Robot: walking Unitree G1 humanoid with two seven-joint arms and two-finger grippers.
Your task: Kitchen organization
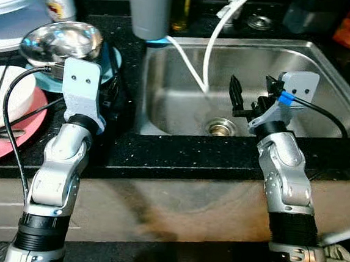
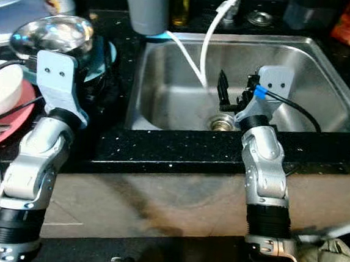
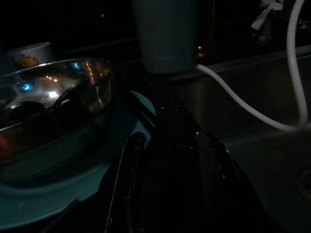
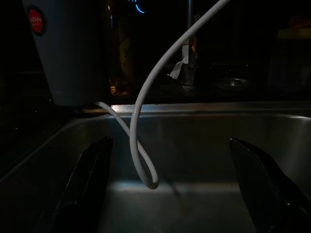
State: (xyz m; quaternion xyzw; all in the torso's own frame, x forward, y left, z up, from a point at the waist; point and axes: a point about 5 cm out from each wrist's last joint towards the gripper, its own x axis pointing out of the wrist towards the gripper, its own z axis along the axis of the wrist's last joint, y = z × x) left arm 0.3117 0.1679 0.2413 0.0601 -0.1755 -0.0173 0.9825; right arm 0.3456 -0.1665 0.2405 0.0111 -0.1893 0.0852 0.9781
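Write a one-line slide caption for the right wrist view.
Right gripper open above the stainless steel sink, facing a looped white hose.

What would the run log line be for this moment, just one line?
left gripper: open, by steel bowl on teal plate | right gripper: open, over sink | white hose: hangs into sink

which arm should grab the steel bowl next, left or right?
Left, probably. The left pincer is open beside the steel bowl on its teal plate. The right pincer is open over the sink, well away from it.
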